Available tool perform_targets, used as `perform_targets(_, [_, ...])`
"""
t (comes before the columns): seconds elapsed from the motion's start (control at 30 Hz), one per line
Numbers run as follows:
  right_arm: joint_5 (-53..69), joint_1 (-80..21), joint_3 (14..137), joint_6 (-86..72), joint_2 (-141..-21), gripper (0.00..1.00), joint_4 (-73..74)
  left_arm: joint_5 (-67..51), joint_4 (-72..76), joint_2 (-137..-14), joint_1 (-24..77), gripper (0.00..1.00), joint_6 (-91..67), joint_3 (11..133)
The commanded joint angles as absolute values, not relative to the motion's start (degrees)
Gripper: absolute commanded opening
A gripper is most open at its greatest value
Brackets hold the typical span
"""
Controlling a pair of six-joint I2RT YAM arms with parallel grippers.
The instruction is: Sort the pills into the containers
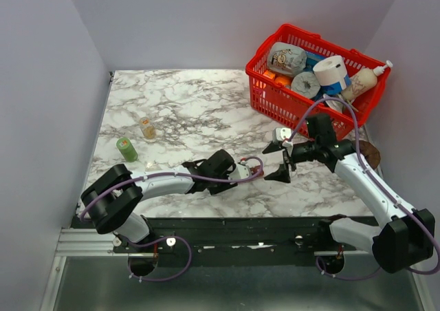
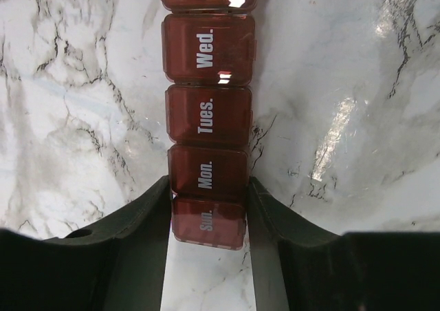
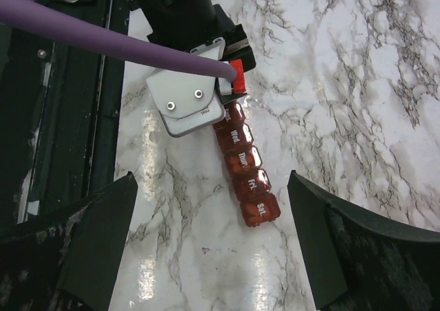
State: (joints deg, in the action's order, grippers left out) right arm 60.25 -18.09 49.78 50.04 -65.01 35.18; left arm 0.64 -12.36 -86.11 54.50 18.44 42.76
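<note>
7 small square cells with white day labels from Sun. to Sat. make up the containers (image 2: 208, 111), a glossy, translucent red-brown plastic strip lying flat on the white, grey-veined marble table (image 1: 192, 104). We see the left gripper (image 2: 209, 187) closed on the Sun. end, its 2 matte black fingers (image 2: 155, 215) pressed against both long sides of that last cell. From the right wrist view the strip runs out from under the left arm's silver wrist plate (image 3: 184, 104), its rounded Sat. end free. The right gripper (image 3: 212, 180) hangs above that end with its jaws spread wide, holding nothing. Further left on the table stand 1 small clear bottle (image 1: 147, 127) with orange-tan contents and 1 green cylinder (image 1: 126, 148) just beside it, well apart from the strip. At the far right sits 1 red mesh basket (image 1: 265, 98) heaped with packages.
</note>
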Motion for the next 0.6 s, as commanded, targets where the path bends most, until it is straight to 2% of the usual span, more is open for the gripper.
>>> perform_targets(0.0, [62.8, -18.5, 48.0, 54.3, -64.6, 1.0, 34.3, 0.1, -14.8, -86.0, 54.8, 0.13, 19.3, 43.4])
perform_targets(0.1, [62.6, -18.5, 47.2, 56.2, -64.9, 1.0, 34.3, -1.3, -15.1, -85.1, 54.8, 0.04, 19.5, 43.4])
perform_targets(0.2, [62.9, -18.5, 46.0, 60.5, -66.7, 1.0, 34.6, -2.6, -14.9, -83.2, 54.8, 0.0, 19.7, 43.2])
perform_targets(0.57, [61.4, -24.6, 47.2, 62.8, -72.2, 0.99, 32.0, -9.5, -13.3, -75.9, 54.2, 0.0, 18.0, 42.3])
